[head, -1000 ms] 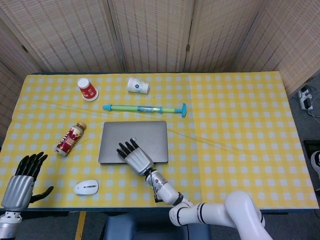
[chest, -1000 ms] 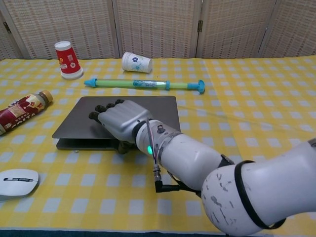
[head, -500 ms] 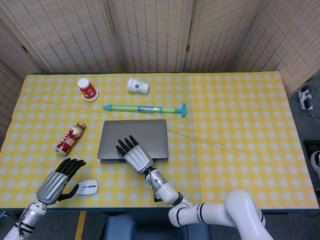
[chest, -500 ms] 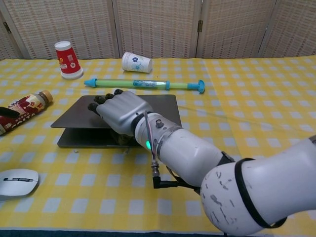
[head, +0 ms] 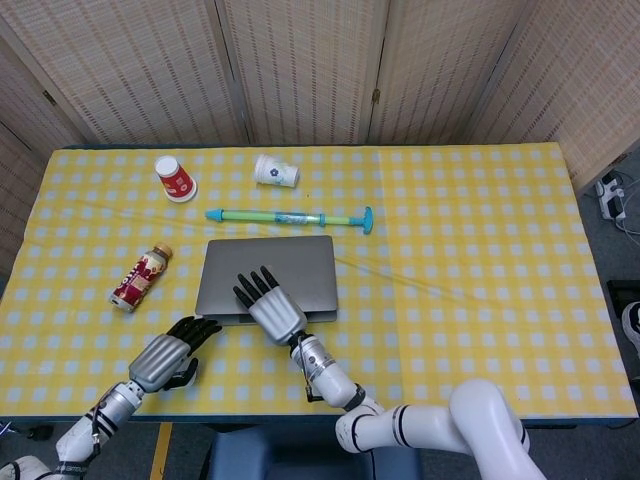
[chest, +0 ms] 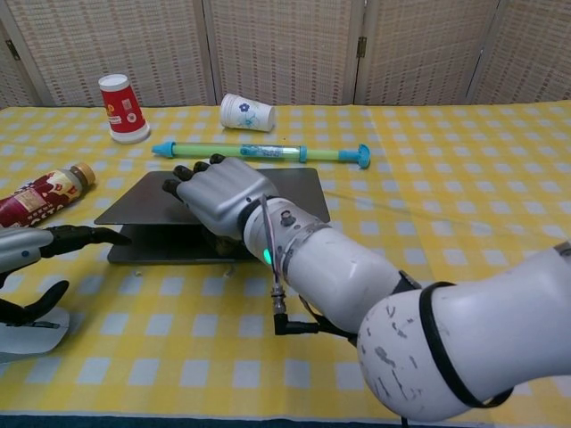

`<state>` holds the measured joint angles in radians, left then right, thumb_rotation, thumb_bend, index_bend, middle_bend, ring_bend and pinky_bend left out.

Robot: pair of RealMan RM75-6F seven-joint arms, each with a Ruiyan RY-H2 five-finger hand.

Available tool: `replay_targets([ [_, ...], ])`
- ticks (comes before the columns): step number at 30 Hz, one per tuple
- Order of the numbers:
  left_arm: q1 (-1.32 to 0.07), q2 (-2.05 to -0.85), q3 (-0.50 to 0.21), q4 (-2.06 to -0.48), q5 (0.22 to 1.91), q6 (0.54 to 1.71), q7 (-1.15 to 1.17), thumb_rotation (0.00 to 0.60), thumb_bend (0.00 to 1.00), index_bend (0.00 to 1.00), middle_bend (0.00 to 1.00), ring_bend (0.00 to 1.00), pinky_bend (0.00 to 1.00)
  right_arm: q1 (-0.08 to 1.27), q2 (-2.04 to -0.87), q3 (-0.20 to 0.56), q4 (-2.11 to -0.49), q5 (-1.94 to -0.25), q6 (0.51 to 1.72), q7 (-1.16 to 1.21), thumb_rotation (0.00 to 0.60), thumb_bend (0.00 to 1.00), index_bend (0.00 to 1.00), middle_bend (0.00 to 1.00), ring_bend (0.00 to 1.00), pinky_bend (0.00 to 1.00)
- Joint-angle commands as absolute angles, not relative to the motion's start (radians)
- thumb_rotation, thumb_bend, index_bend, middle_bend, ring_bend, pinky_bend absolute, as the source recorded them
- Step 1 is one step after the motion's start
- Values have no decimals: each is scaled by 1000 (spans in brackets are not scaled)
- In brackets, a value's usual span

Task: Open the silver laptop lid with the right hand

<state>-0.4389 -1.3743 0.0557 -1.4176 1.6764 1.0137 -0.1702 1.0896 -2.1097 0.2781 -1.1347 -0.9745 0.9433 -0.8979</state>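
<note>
The silver laptop (head: 290,265) lies mid-table, and its lid (chest: 290,192) is lifted a small way off the base (chest: 169,253) at the front. My right hand (head: 268,306) grips the lid's front edge, with fingers (chest: 192,169) spread on top and the thumb hidden underneath. My left hand (head: 170,358) hovers with fingers apart near the laptop's front left corner. In the chest view the left hand (chest: 40,254) holds nothing.
A white mouse (chest: 27,334) lies under my left hand. A brown bottle (head: 140,277) lies left of the laptop. Behind the laptop are a green and blue pump tube (head: 290,217), a red cup (head: 176,179) and a white cup (head: 276,171).
The lid's front edge has risen from a small gap to a slightly wider one. My left hand has moved from the table's front left corner toward the laptop and now covers the mouse.
</note>
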Motion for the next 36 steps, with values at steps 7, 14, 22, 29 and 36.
replay_targets([
  [7,-523,-1413,18,-1409,1569,882,-150,600,762,0,35,0,0,1094,-2118,285,-1122,-973,945,-898,600,661,0,0,0,0],
  [14,-559,-1419,20,-1413,1505,802,-125,600,763,0,31,0,0,1095,-2117,289,-1122,-976,952,-897,600,661,0,0,0,0],
  [22,-565,-1422,32,-1417,1485,802,-117,600,766,10,32,0,0,1099,-2112,301,-1116,-981,969,-907,600,662,0,0,0,0],
  [29,-570,-1421,41,-1416,1479,806,-119,600,766,12,34,0,0,1097,-2100,316,-1133,-972,988,-923,600,662,0,0,0,0],
  [36,-577,-1423,46,-1413,1473,806,-119,600,766,15,35,0,0,1094,-2075,337,-1155,-950,1005,-940,600,661,0,0,0,0],
])
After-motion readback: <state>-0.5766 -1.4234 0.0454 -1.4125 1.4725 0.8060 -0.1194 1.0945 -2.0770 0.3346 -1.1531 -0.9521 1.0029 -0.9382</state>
